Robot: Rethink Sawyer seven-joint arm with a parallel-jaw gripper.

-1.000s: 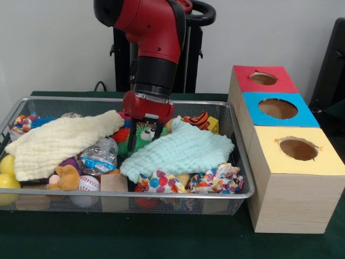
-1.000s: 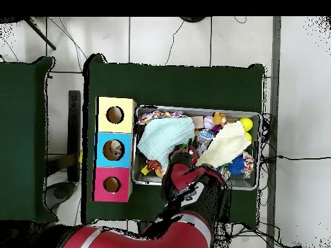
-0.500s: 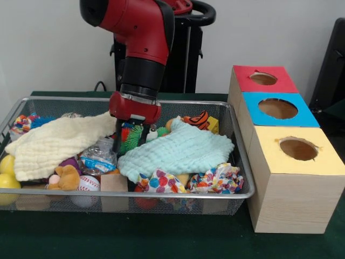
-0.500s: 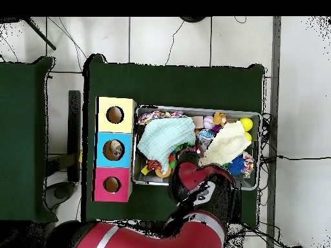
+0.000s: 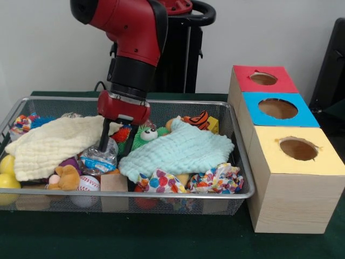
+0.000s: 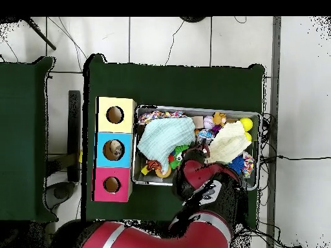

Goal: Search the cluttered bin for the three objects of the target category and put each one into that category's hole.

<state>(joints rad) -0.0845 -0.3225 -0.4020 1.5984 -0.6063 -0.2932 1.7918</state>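
The silver wire-mesh bin (image 5: pixel 161 102) is full of mixed toys and two cloths. My gripper (image 5: pixel 114 141) hangs from the red arm over the bin's middle left, open and empty. One black finger (image 5: pixel 102 137) reaches down at the edge of the pale yellow cloth (image 5: pixel 54 143), above a crinkled plastic bag (image 5: pixel 99 156). An orange spiky ball (image 5: pixel 122 134) and a green toy with eyes (image 5: pixel 146 135) lie just right of it. In the overhead view the arm (image 6: pixel 200 184) covers the gripper. Red (image 5: pixel 263 79), blue (image 5: pixel 277 108) and yellow (image 5: pixel 297 149) boxes, each with a hole, stand beside the bin.
A mint cloth (image 5: pixel 178 151) covers the bin's middle right. A tiger toy (image 5: pixel 198 118), a baseball (image 5: pixel 89 184), a brown plush (image 5: pixel 67 177), a wooden block (image 5: pixel 114 183), yellow balls (image 5: pixel 6 164) and colourful crumpled wrappers (image 5: pixel 218 179) lie around. The black pedestal (image 5: pixel 186 54) stands behind.
The arm has moved left in the front view, from over the green toy to the yellow cloth's edge. The green toy's eyes now show. The gripper stays open.
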